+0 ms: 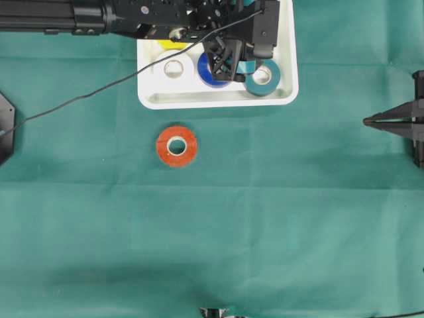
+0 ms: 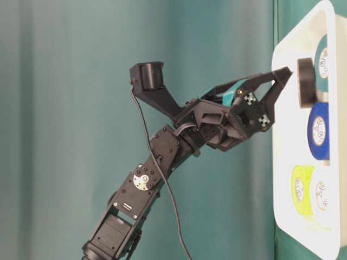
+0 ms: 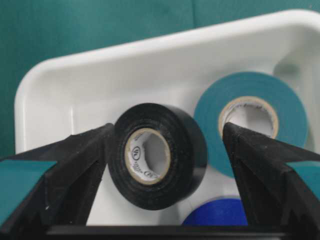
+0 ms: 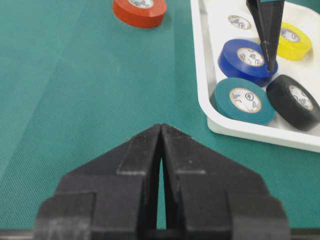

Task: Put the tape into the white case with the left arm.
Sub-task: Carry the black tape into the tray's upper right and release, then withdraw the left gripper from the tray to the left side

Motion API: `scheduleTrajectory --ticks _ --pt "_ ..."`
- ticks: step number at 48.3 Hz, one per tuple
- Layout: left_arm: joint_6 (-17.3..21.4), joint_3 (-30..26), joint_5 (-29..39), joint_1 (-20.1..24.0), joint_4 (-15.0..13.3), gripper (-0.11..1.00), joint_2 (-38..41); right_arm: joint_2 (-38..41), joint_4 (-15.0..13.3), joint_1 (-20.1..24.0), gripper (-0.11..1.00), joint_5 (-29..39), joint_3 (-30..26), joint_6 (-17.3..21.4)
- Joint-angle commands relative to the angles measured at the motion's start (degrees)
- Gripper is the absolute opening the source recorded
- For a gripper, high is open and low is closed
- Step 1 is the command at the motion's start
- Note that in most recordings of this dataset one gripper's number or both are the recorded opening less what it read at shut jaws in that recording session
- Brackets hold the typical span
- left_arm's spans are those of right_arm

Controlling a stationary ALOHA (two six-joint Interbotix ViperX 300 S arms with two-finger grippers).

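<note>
My left gripper [image 1: 232, 65] [image 3: 166, 127] hangs open over the white case [image 1: 212, 99] [image 3: 150, 55]. A black tape roll [image 3: 157, 155] [image 4: 295, 102] lies in the case between the fingers. It sits close against the left one, with a clear gap to the right one. From overhead the gripper hides this roll. An orange tape roll [image 1: 177, 146] [image 4: 139, 11] lies flat on the green cloth just in front of the case. My right gripper [image 1: 366, 121] [image 4: 161, 126] rests shut and empty at the right edge of the table.
The case also holds a blue roll [image 4: 245, 59], a teal roll [image 4: 243, 100], a yellow roll [image 4: 295, 40] and a white roll [image 4: 239, 22]. A thin black cable [image 1: 99, 89] trails left from the left arm across the cloth.
</note>
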Motion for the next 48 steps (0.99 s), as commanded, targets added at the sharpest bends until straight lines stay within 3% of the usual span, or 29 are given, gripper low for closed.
scheduleTrajectory --ticks 1,24,48 --pt "-0.35 -0.35 -0.44 -0.09 -0.18 0.91 -2.55 0.97 0.0 -0.09 -0.09 -0.62 -0.44 0.09" --pt "-1.67 4.39 -0.44 -5.62 -0.35 0.92 -9.23 0.88 -0.09 -0.09 -0.09 -0.62 -0.44 0.09" --pt "-14.15 15.29 -0.88 -13.97 -0.26 0.92 -19.25 0.97 0.0 -0.09 -0.09 -0.53 -0.44 0.09"
